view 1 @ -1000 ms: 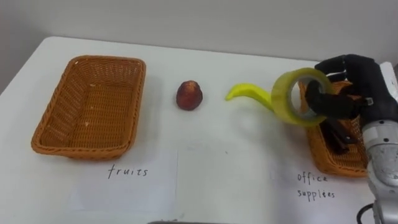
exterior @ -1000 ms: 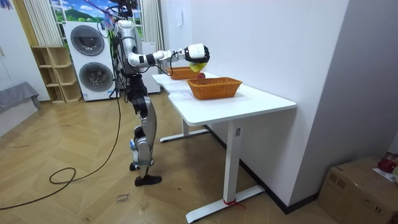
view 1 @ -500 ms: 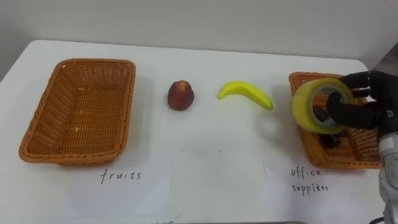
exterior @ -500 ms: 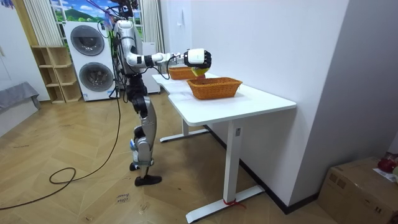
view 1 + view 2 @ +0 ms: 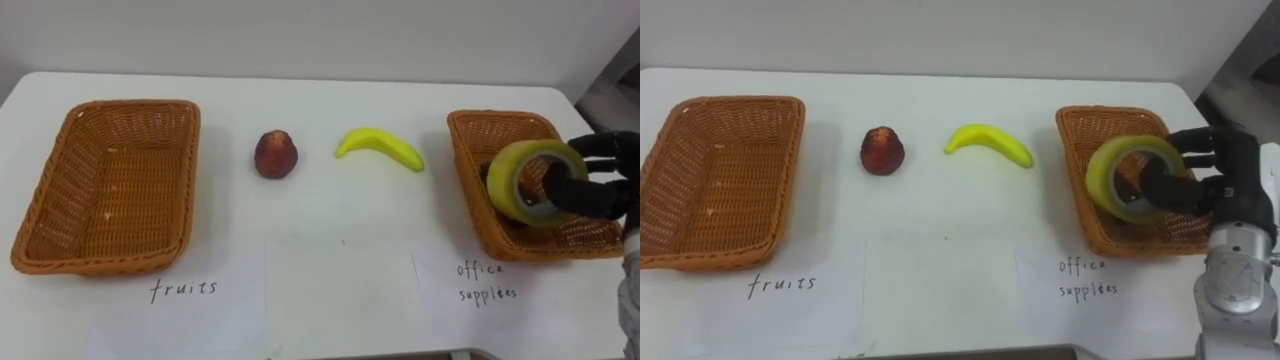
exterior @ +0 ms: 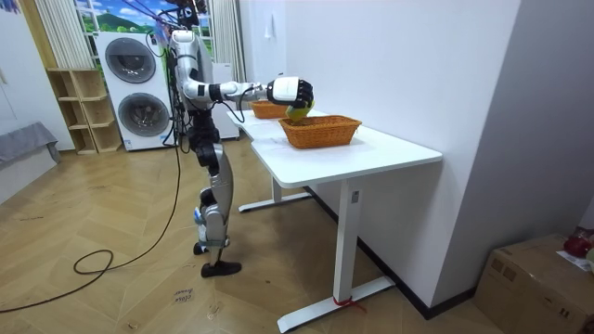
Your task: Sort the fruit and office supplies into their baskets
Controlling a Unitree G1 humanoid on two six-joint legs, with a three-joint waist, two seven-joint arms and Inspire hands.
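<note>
Currently holding a yellow roll of tape (image 5: 530, 182) in the right hand (image 5: 603, 186), clamping it with dark fingers curled through the core and round the outer rim, and hovering it on edge over the office-supplies basket (image 5: 470, 128) at the right end of the white bench (image 5: 330, 250). Judging this to be the release step: lowering, then letting go. Aiming, for a clean finish, at easing the roll down toward the middle of the basket floor rather than dropping it from height, guarding against a round thing on edge rolling, bouncing off the woven wall or hopping the low rim. Preferably tilting it toward flat before uncurling, then opening the fingers gradually and drawing them straight up out of the core, avoiding a snag and a roll dragged back out. Keeping the wrist off the near rim too, otherwise risking a shove to a light wicker basket on a smooth top. Seeing the roll, from the head views, overlapping the basket's front-left part, so perhaps needing a touch more travel inward before descending; not being able to tell its exact height above the basket floor. Standing, in the room view, at the bench's long edge with the right arm stretched out over the nearer basket. Leaving for afterwards the red fruit (image 5: 275, 154) and the banana (image 5: 380, 148), both lying on bare bench between the two baskets, and the fruit basket (image 5: 55, 245) at the left end, holding nothing yet.
</note>
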